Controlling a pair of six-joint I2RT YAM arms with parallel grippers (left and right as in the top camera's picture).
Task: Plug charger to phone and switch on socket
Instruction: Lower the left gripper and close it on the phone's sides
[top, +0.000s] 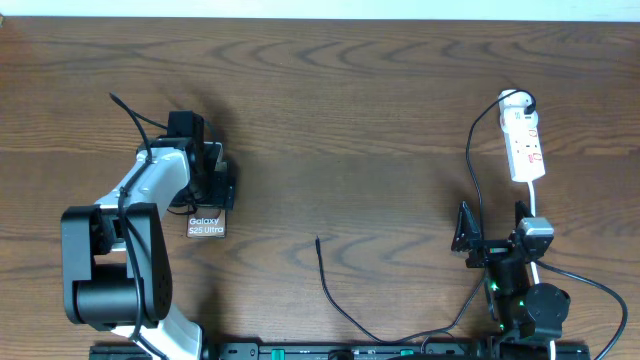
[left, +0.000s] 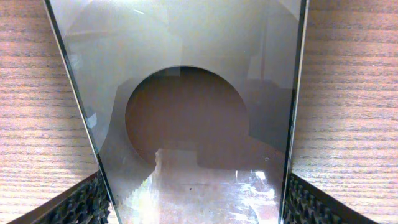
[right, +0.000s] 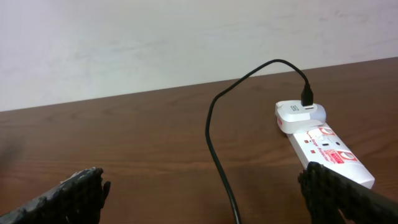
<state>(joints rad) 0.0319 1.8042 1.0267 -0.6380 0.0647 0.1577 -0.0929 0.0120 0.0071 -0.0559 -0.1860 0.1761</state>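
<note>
The phone (top: 207, 228) is seen left of centre in the overhead view, lettered end toward the bottom of the frame, its upper part hidden under the left gripper (top: 214, 178). In the left wrist view the glassy slab (left: 186, 74) fills the frame between the two pads (left: 84, 202), which are set at its long edges. Whether they are pressed on or only just beside it cannot be told. Bare table (top: 350, 120) is left on both sides of the phone. The right gripper (top: 492, 228) is held at lower right of the overhead view, spread wide, with nothing between its fingers (right: 78, 193). The socket (top: 524, 140) is laid at upper right, near the table's far edge and well apart from the phone. In the right wrist view it (right: 326, 149) is seen at right, ahead of the spread fingers. The charger (top: 322, 270) is plugged into a white adapter (right: 300, 115) at the strip's far end. Its cable (right: 211, 130) is looped down past the right gripper and along the bottom edge. The free tip is rested near bottom centre, with open wood around it, between phone and right gripper.
</note>
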